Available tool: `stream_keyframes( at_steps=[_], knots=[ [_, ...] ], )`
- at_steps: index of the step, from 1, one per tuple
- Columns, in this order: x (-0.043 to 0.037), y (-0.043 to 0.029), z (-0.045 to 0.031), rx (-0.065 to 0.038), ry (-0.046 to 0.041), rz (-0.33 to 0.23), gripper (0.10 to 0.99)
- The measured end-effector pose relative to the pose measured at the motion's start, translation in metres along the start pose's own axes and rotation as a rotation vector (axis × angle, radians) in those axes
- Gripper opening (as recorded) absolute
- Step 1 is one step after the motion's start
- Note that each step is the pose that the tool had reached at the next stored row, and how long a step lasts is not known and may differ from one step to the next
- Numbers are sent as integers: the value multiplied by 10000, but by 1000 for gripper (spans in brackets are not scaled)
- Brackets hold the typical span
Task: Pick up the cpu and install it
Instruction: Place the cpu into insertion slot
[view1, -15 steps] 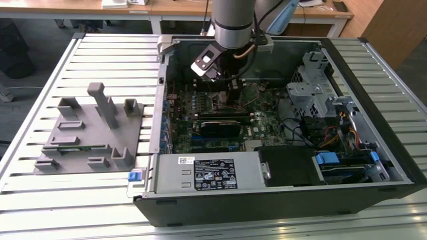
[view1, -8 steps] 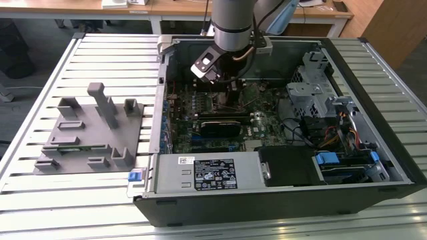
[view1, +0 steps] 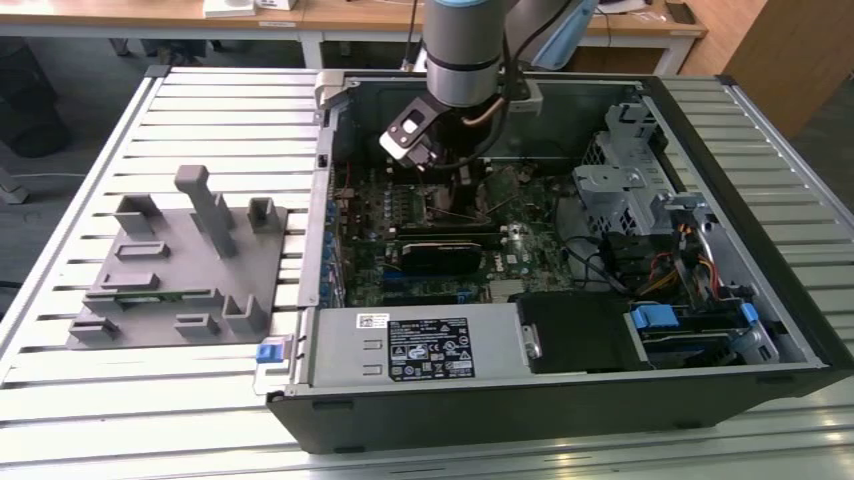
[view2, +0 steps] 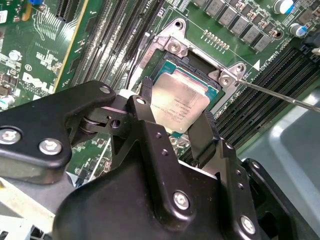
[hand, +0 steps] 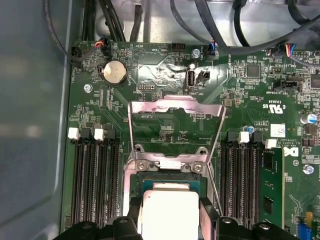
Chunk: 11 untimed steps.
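The cpu (view2: 176, 101), a flat square chip with a silvery top, sits between my gripper's (view2: 175, 109) two black fingers (view2: 202, 134), which press on its opposite edges. It hangs just over the open socket (view2: 196, 64) on the green motherboard, slightly skewed to the socket frame. In the first wrist view the cpu (hand: 168, 212) is held by the gripper (hand: 170, 216) below the raised metal load plate (hand: 175, 106). In the exterior view the gripper (view1: 451, 190) reaches down into the open computer case (view1: 561, 405) over the board's upper middle.
A thin socket lever (view2: 280, 95) sticks out beside the socket. Memory slots flank it, one holding a green stick (hand: 272, 192). A drive cage (view1: 627, 190), a black card (view1: 447, 250) and the power supply (view1: 414, 345) fill the case. A grey fixture plate (view1: 174, 275) lies at the exterior view's left.
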<state>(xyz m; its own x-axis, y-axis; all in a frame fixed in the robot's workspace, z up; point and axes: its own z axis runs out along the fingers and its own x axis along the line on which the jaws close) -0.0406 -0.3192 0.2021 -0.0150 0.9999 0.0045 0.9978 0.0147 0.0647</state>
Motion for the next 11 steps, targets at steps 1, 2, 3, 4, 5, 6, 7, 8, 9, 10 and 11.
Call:
stream_keyframes(
  at_steps=[1,2,3,4,5,6,7,8,9,10,11],
  knots=[
    [2,0,14,11,-1,3,541],
    [3,-1,20,16,-1,4,541],
    [3,-1,24,19,-1,8,541],
    [2,-2,27,20,-2,9,541],
    [2,-2,29,21,-2,11,541],
    [3,-1,34,22,0,11,541],
    [3,2,38,26,0,10,541],
    [3,5,42,31,0,10,541],
    [3,8,45,36,0,11,541],
    [4,9,48,40,0,11,541],
    [5,9,52,42,0,11,541]
  ],
)
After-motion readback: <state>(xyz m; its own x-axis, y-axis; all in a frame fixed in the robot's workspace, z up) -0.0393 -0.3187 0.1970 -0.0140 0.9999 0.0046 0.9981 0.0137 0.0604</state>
